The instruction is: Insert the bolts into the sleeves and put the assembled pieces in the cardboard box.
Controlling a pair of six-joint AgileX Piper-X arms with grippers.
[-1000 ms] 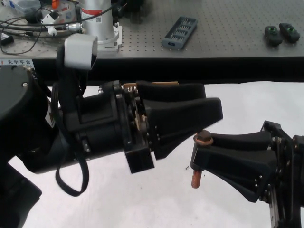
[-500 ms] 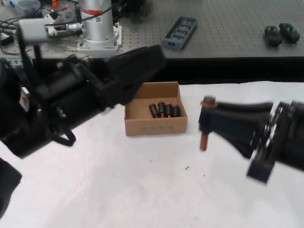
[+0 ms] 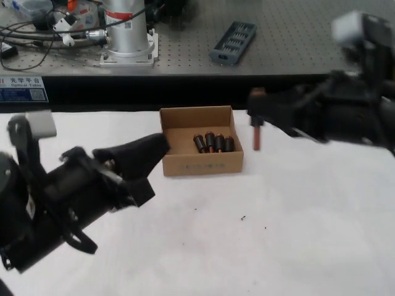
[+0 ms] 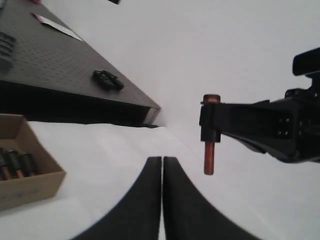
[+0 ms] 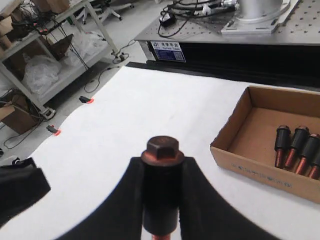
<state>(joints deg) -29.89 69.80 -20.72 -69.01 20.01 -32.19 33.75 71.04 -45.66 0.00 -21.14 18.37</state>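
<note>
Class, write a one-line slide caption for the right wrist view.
Right gripper shut on a sleeved bolt, near the cardboard box holding assembled pieces.

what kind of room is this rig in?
Probably a lab or workshop: a perforated optical-style table with loose cables on it, and open shelving holding boxes and bags.

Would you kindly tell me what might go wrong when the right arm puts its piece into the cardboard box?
1. The right hand holds the assembled piece beside the cardboard box, seemingly not above its opening; released here, it would likely land on the white cloth.
2. Four finished pieces already lie in the box, so the hanging shank may strike them or the wall going in.
</note>
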